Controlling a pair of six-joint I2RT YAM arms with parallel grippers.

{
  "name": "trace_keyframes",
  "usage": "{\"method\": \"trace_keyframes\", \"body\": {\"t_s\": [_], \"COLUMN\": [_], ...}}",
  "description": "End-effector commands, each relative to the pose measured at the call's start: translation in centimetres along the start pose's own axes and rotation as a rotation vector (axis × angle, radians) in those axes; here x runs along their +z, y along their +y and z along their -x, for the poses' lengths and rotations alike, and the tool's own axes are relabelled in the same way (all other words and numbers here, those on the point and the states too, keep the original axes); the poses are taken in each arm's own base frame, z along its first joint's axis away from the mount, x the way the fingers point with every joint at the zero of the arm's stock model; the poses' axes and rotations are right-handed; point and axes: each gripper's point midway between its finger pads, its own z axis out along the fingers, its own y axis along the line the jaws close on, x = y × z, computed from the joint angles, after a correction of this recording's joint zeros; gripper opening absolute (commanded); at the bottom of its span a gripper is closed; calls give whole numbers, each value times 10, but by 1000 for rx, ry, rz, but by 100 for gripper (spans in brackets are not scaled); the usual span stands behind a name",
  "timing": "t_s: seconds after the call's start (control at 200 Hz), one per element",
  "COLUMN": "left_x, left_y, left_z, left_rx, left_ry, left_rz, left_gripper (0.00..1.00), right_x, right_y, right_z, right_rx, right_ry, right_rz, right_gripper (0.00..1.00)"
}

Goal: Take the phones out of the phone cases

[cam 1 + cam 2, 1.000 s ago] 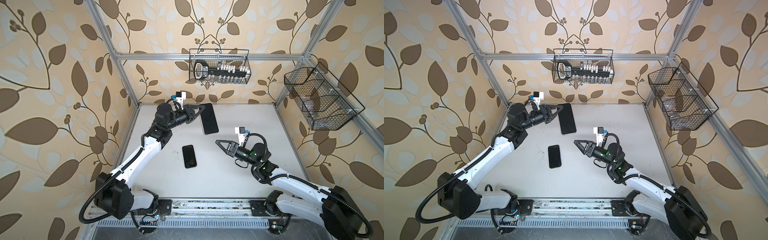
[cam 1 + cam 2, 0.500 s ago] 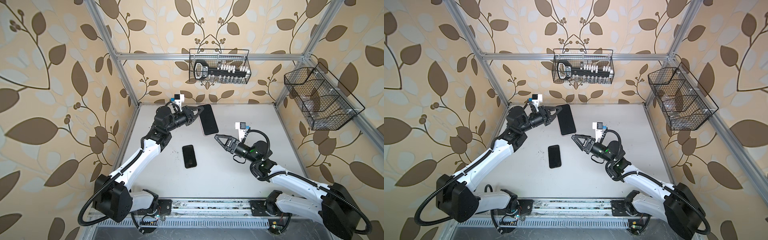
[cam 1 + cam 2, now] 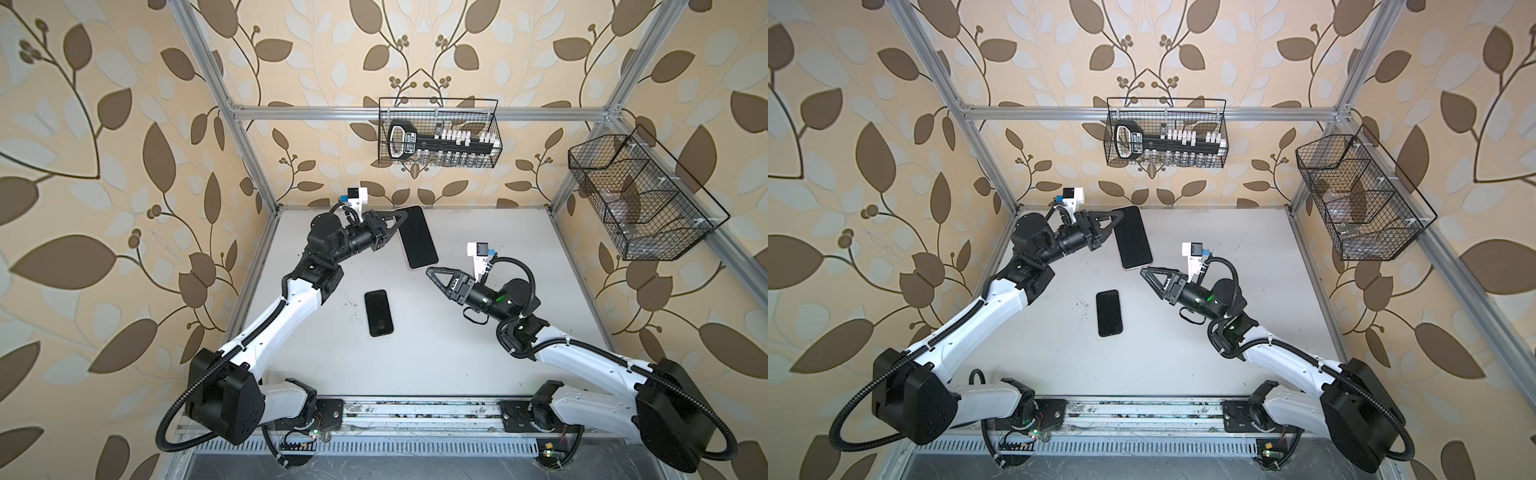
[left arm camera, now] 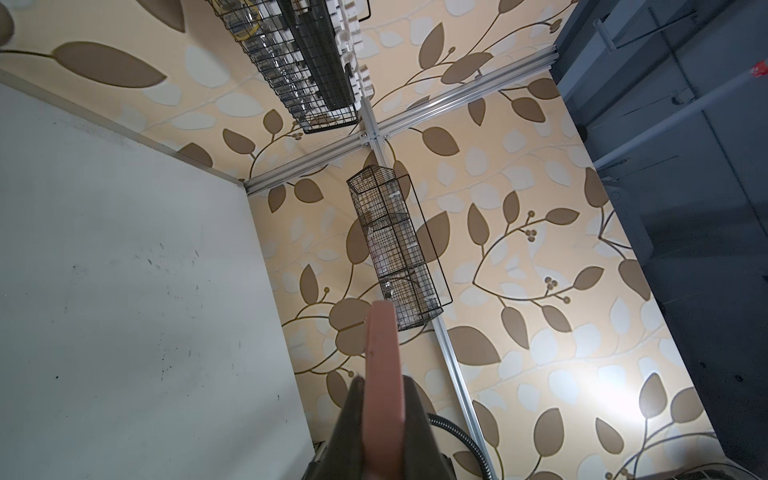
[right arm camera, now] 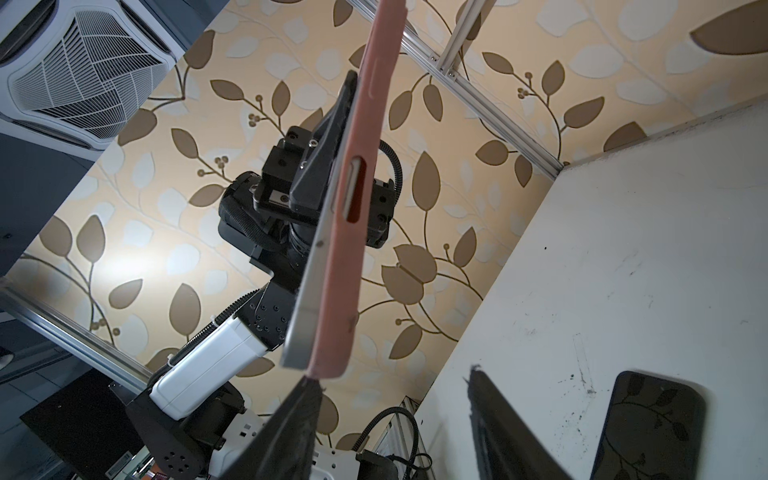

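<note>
White tabletop (image 3: 519,241) fills an aluminium-framed booth papered in a leaf print. One wire basket (image 3: 438,137) hangs on the back wall and a second basket (image 3: 640,199) on the right wall, both high up and well apart from the two arms. The table is bare between the grippers and out toward the right wall. The back wall stands close behind the left gripper (image 3: 397,222).

That left gripper is raised off the table and clamped narrow on one long edge of the pink phone case (image 5: 357,166). The phone (image 3: 417,237) sits inside the case, its dark screen turned up toward the top cameras. From those jaws the cased phone reaches away toward the right arm, and its far lower corner hangs free above the table. In the right wrist view the phone's silver side runs alongside the pink rim.

The right gripper (image 3: 432,272) is also off the table and points at that free corner, its jaws standing apart with nothing between them. The corner lies just ahead of it, right at the tip of one finger (image 5: 291,432); whether they touch cannot be told.

A loose black phone (image 3: 379,313) lies flat on the table, below and between both grippers and well apart from each
</note>
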Motion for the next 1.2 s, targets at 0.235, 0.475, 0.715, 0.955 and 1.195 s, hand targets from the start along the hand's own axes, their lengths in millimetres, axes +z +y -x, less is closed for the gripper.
{"method": "trace_keyframes", "body": {"t_s": [0.235,0.475,0.715,0.955,1.195], "left_x": [-5,-5,-6,-6,-3], "left_y": [-37,-39,-42,-42,-40], "left_z": [7,7,6,6,7], "left_rx": [60,55,52,46,48], "left_ry": [-27,-24,-24,-24,-20], "left_rz": [-113,-121,-133,-136,-134], "left_gripper": [0,0,0,0,0], "right_x": [-2,1,3,3,-1], "right_y": [28,26,24,24,28], "right_z": [15,16,17,20,19], "right_rx": [-28,-30,-23,-21,-33], "right_ry": [-36,-37,-36,-42,-36], "right_rz": [74,71,75,81,82], "right_gripper": [58,58,58,58,58]}}
